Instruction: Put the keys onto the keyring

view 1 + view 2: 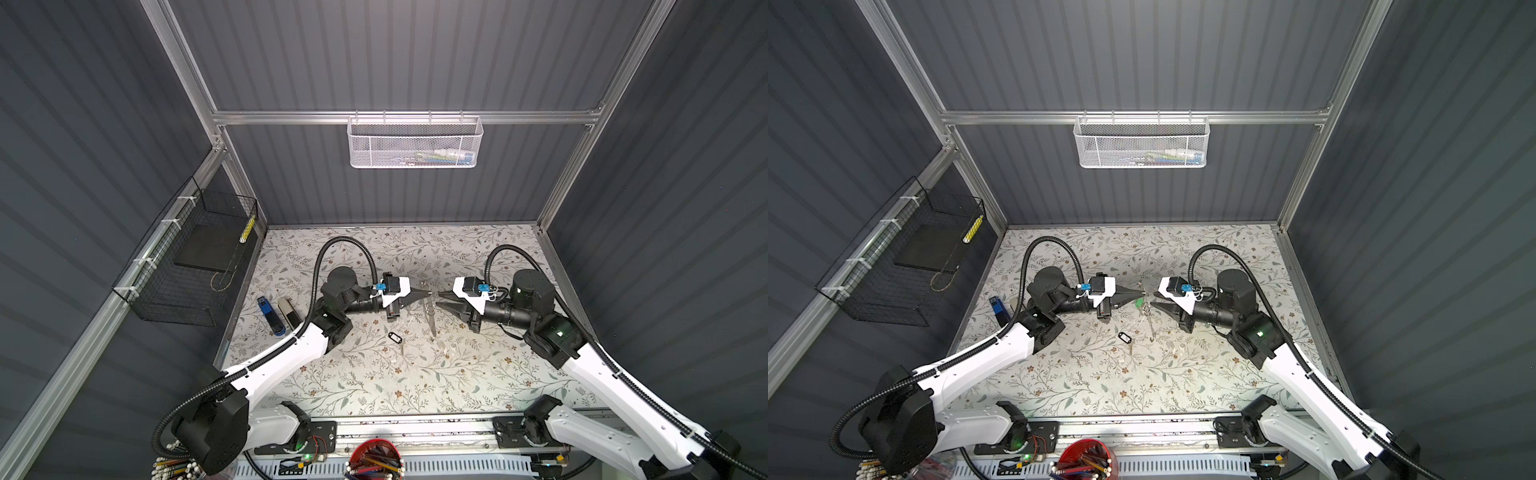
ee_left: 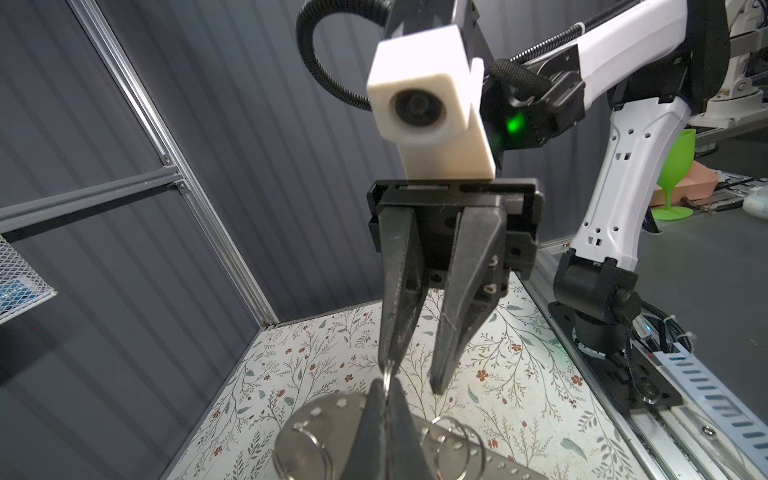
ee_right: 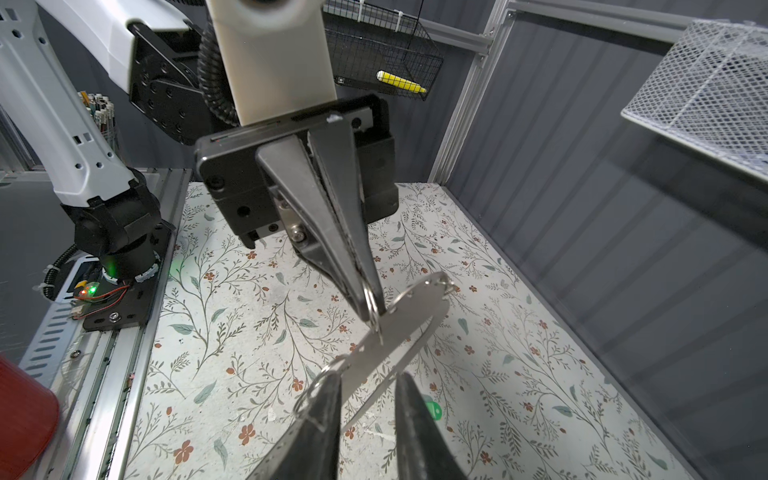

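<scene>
Keyring (image 3: 399,332) is found lifted clear of the table (image 1: 374,374), hung tilted between the two grippers. Left gripper (image 3: 371,309) is pressed together on one ring (image 3: 378,322) at the keyring's edge; no other hold on the keyring is seen. Right gripper (image 2: 413,376) is spread with nothing clamped. One of its fingertips (image 2: 395,324) is set at the pinched ring. Whether the keyring itself is touched cannot be told.

Green-tag key (image 1: 1138,306) is located on the table under the keyring. Black-tag key (image 1: 396,337) is located on the table near the keyring's lower end, on the left arm's side. Neither key is held or threaded.

Risks judged:
- The whole keyring is carried by a pinch on one thin ring, so a swivel or slip is likely if the ring is pushed by the right fingertip
- If dropped, the keyring could land on the green-tag key and cover it
- If the right jaws are closed on the keyring against the left hold, the ring could be twisted out of the pinch
- Both keys are flat on the table, so a missed pick is to be expected
</scene>
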`<state>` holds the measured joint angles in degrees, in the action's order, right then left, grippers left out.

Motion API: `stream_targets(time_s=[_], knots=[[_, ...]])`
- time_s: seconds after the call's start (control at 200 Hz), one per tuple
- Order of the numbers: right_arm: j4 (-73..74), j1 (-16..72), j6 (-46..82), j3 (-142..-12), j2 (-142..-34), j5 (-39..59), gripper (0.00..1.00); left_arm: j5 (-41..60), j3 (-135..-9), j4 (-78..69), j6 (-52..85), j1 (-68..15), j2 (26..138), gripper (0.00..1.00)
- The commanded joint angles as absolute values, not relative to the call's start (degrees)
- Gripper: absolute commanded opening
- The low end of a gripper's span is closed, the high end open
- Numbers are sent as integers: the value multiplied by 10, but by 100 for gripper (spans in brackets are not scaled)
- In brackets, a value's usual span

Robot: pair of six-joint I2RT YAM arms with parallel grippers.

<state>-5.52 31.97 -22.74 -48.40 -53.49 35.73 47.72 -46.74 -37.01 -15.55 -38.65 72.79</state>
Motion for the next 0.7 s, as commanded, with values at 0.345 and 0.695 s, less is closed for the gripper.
stream_targets(time_s=[0.345, 0.695], knots=[[7, 319, -192, -496, -566, 400, 25, 519, -472, -421, -120, -388, 747, 0], [15, 319, -185, -498, -573, 414, 19, 525, -475, -422, -118, -388, 752, 0]])
